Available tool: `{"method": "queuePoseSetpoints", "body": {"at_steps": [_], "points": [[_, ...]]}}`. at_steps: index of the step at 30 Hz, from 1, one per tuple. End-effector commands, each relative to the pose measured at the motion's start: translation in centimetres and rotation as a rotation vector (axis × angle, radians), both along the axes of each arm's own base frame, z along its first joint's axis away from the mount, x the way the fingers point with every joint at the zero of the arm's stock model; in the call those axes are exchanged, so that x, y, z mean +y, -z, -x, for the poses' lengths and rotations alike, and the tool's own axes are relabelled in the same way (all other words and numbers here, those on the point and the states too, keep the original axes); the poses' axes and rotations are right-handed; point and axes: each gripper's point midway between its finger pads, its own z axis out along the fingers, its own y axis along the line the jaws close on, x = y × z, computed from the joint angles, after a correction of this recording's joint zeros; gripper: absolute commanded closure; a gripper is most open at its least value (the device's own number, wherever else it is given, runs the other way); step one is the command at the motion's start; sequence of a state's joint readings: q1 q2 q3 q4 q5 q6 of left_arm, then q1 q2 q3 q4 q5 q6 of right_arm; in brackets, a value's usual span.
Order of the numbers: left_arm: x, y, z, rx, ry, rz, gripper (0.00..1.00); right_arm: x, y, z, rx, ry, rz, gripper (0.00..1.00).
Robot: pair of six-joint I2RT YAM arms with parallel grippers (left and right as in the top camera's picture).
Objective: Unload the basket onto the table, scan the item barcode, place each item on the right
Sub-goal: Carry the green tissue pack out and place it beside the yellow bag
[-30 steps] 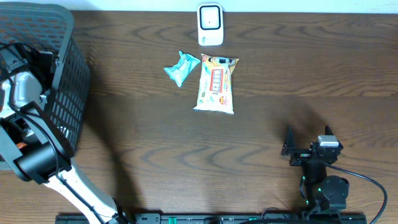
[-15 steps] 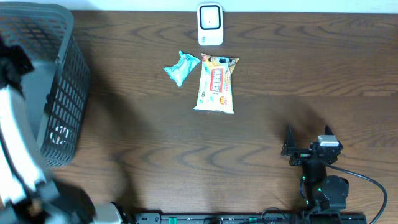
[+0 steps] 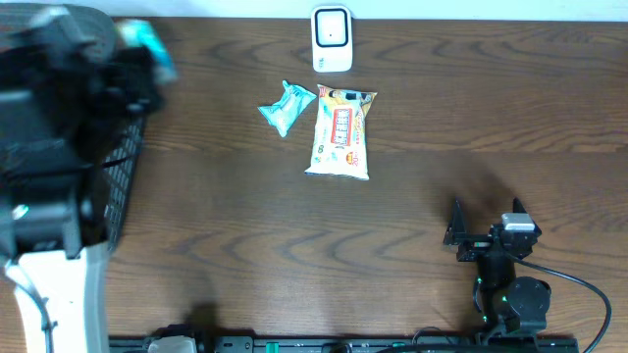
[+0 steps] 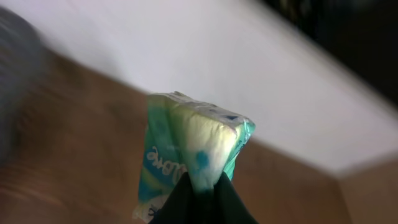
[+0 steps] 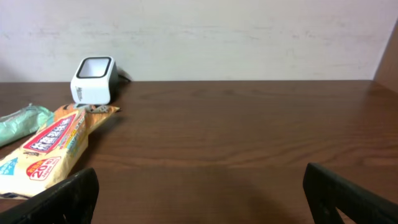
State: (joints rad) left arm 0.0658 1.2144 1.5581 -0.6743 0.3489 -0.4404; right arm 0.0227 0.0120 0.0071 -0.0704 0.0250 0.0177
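- Dark brown wood-grain table (image 3: 245, 235) fills the overhead view, with a pale wall behind its far edge.
- Black-and-white left arm (image 3: 49, 127), heavily blurred, looms over the table's left end and covers most of the basket.
- Dark grey mesh basket (image 3: 120, 196) sits at the left edge. Only its right wall shows past the arm.
- Right gripper (image 3: 487, 210) sits low at the near right, pointing toward the far wall. Its jaws are spread wide with nothing between them.
- Long orange-and-white snack bag (image 3: 341, 130) lies flat mid-table, on the near side of the scanner.
- White boxy barcode scanner (image 3: 332, 37) with a dark window stands at the far edge, centre.
- Small crumpled teal packet (image 3: 286, 106) lies by the snack bag's left side. Cannot tell whether they touch.
- Soft green-and-white packet (image 4: 186, 149) is pinched at its lower edge by the left gripper (image 4: 200, 193), jaws clamped tight on it. It is held upright in the air. Overhead it reads as a teal blur at the far left, over the basket's rim, well apart from the scanner.
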Motion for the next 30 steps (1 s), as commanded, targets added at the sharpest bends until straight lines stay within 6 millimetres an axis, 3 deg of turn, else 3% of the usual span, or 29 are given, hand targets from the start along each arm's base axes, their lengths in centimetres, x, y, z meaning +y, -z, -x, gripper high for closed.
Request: {"method": "queuePoseSetpoints", "body": {"at_steps": [1, 2, 6, 11, 15, 20, 30], "points": [[-6.1, 5.3, -1.8, 0.151, 0.169, -0.085, 0.92, 0.1, 0.0, 0.0, -0.001, -0.004, -0.011, 0.01], [-7.9, 7.3, -2.4, 0.199, 0.218, -0.104, 0.93, 0.1, 0.0, 0.0, -0.001, -0.004, -0.011, 0.01], [-11.5, 13.1, -4.4, 0.332, 0.291, -0.157, 0.92, 0.1, 0.0, 0.0, -0.001, -0.004, -0.011, 0.01], [-13.1, 20.4, -6.1, 0.497, 0.296, -0.227, 0.92, 0.1, 0.0, 0.0, -0.001, -0.004, -0.011, 0.01], [-13.0, 25.0, -6.8, 0.600, 0.289, -0.255, 0.92, 0.1, 0.0, 0.0, -0.001, -0.004, -0.011, 0.01], [-11.4, 27.6, -7.6, 0.648, 0.216, -0.337, 0.93, 0.1, 0.0, 0.0, -0.001, -0.004, -0.011, 0.01], [-9.2, 27.4, -8.5, 0.617, 0.136, -0.460, 0.92, 0.1, 0.0, 0.0, -0.001, -0.004, -0.011, 0.01]]}}
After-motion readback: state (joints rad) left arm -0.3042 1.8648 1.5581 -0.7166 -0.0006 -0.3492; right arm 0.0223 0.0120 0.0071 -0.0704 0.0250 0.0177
